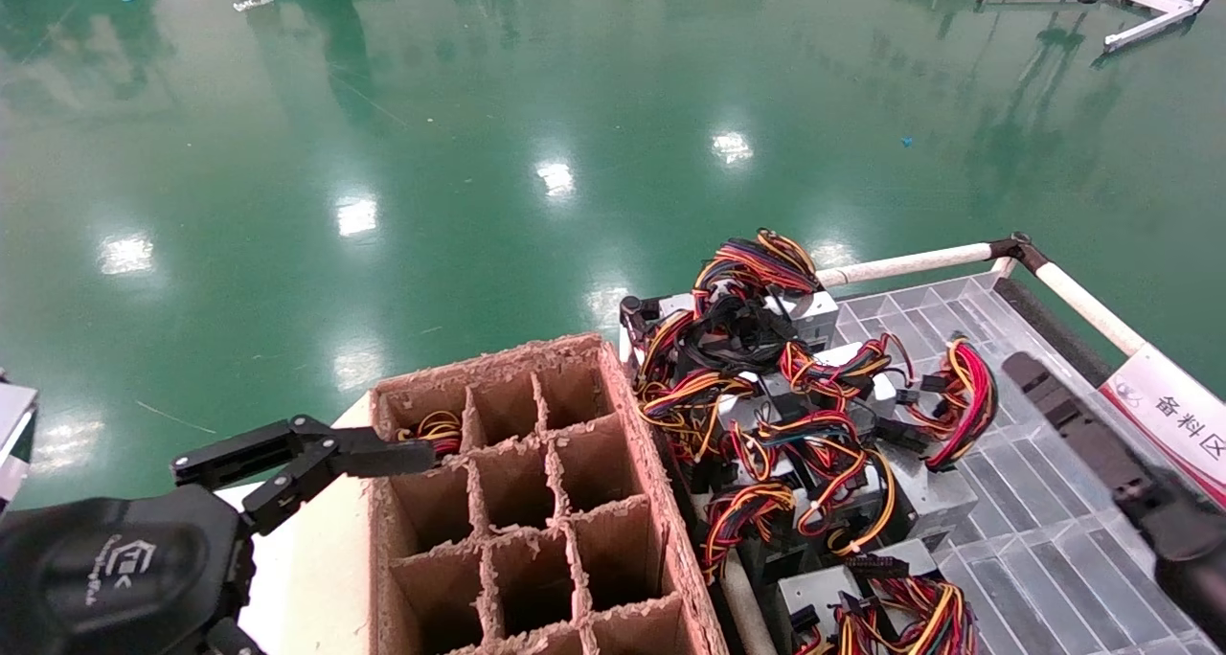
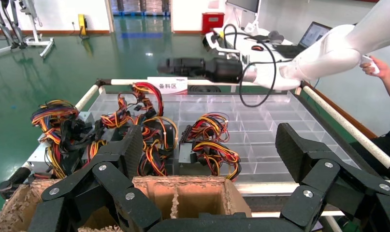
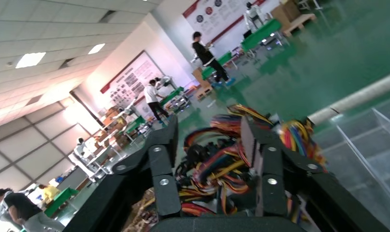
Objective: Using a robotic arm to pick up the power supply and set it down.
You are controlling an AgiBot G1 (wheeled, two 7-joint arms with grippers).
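Observation:
Several silver-grey power supplies (image 1: 910,492) with red, yellow and black cable bundles lie heaped in a clear compartment tray (image 1: 1034,511). My left gripper (image 2: 209,145) hangs open over the left edge of the brown cardboard grid box (image 1: 536,502) with nothing between its fingers; one finger (image 1: 383,457) reaches over a far cell that holds yellow and red cables (image 1: 436,428). At the tray's right side my right gripper (image 3: 208,130) is open and holds nothing, its black fingers (image 1: 1063,406) pointing toward the power supply cables (image 3: 217,166) beyond them.
White tube rails (image 1: 910,264) frame the tray, with a red and white label (image 1: 1169,411) on the right rail. The cardboard box stands on a white surface (image 1: 316,559). Green floor lies beyond. A person's hand (image 2: 379,67) is near the right arm.

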